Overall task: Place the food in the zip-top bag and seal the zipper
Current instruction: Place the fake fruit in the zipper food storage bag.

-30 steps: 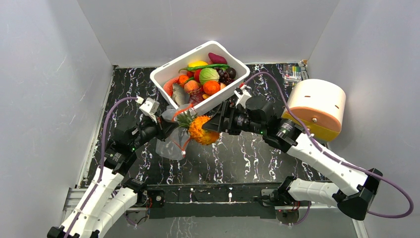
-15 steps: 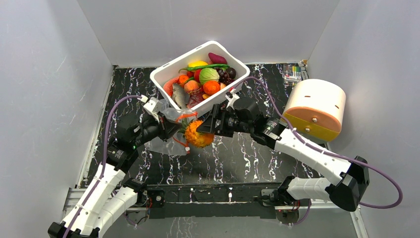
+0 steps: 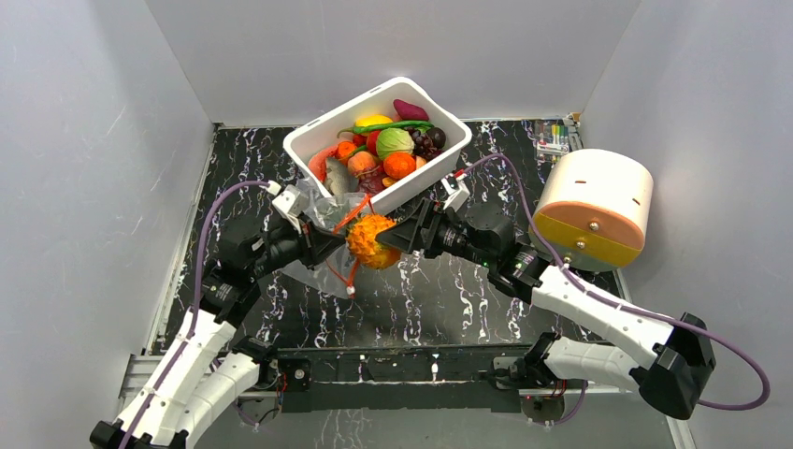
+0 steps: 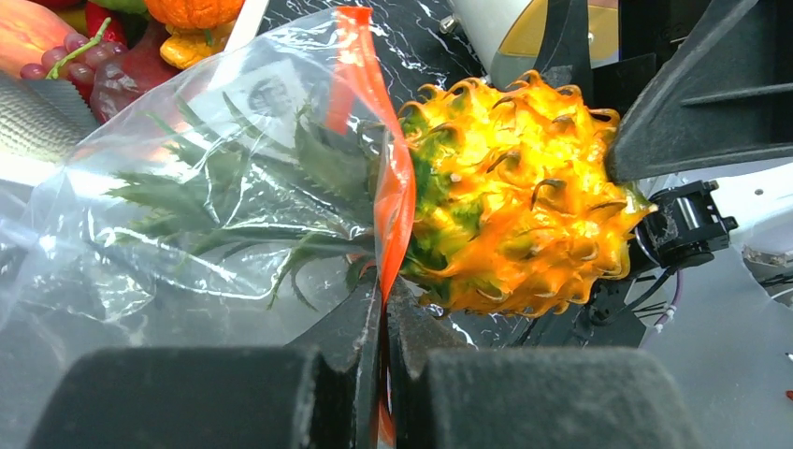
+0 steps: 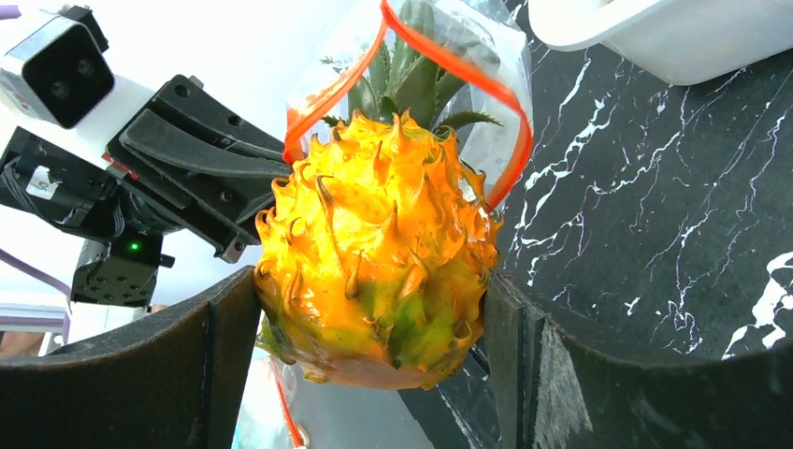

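Observation:
My right gripper (image 3: 397, 236) is shut on the spiky orange pineapple (image 3: 369, 240), gripping its body (image 5: 374, 257) from both sides. The pineapple's green leaves (image 4: 252, 187) are inside the mouth of the clear zip-top bag (image 3: 329, 245); its body is still outside (image 4: 514, 196). My left gripper (image 3: 323, 245) is shut on the bag's red-orange zipper strip (image 4: 388, 201), holding the mouth up above the table. The strip loops round the leaves in the right wrist view (image 5: 449, 65). More food, with purple grapes (image 3: 427, 142) and an orange round fruit (image 3: 399, 165), lies in the white tub (image 3: 309, 140).
The white tub stands just behind the bag and both grippers. A round peach and yellow drum (image 3: 598, 201) lies at the right. A small rack of coloured items (image 3: 554, 138) is at the back right. The black marble table (image 3: 439, 299) shows in front.
My right gripper has carried the pineapple left and slightly down, pushing its leaves into the bag mouth. My left gripper kept hold of the zipper strip and shifted the mouth a little.

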Motion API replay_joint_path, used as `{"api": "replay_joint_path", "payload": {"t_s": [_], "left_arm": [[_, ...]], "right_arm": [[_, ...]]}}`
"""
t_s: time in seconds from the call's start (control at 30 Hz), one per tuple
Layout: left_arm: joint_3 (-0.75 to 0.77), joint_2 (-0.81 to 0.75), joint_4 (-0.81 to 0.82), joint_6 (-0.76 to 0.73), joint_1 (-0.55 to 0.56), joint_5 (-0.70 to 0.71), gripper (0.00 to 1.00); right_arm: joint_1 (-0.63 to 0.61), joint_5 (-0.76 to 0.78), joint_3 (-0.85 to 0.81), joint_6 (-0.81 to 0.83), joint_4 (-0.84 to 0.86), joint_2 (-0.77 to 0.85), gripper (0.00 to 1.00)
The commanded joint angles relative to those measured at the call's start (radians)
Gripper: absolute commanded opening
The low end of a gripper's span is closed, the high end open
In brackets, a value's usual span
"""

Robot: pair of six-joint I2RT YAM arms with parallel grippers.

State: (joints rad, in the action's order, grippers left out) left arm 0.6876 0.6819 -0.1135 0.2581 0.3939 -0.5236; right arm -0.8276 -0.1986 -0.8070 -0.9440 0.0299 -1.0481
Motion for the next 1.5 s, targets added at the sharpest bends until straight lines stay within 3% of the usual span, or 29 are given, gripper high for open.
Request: {"api": "replay_joint_path", "payload": {"t_s": [0.0, 0.13, 0.33, 0.63, 0.8, 1.03, 1.3, 1.47], "left_arm": [[0.042, 0.025, -0.032, -0.028, -0.001, -0.013, 0.00], [0.057, 0.022, -0.012, -0.003, -0.001, -0.061, 0.00], [0.056, 0.008, 0.047, 0.072, -0.001, -0.140, 0.00], [0.033, 0.032, 0.006, 0.038, -0.001, -0.139, 0.00], [0.044, 0.016, -0.014, 0.031, -0.001, -0.127, 0.00], [0.117, 0.031, -0.076, -0.011, 0.000, 0.119, 0.00], [0.116, 0.088, 0.011, 0.066, 0.000, -0.034, 0.00], [0.112, 0.084, -0.014, 0.040, -0.001, -0.016, 0.00]], "right_arm": [[0.001, -0.044, -0.016, 0.004, 0.153, 0.005, 0.25], [0.001, 0.015, -0.028, 0.025, 0.066, -0.050, 0.24], [0.001, 0.018, -0.026, 0.010, 0.143, -0.117, 0.23], [0.001, 0.090, -0.115, -0.045, 0.058, -0.147, 0.23], [0.002, 0.300, -0.145, -0.049, -0.100, -0.099, 0.21], [0.000, 0.216, -0.078, -0.040, -0.079, -0.087, 0.20], [-0.002, 0.216, -0.078, -0.080, 0.035, -0.109, 0.18], [-0.006, 0.182, -0.094, -0.124, 0.151, -0.146, 0.18]]}}
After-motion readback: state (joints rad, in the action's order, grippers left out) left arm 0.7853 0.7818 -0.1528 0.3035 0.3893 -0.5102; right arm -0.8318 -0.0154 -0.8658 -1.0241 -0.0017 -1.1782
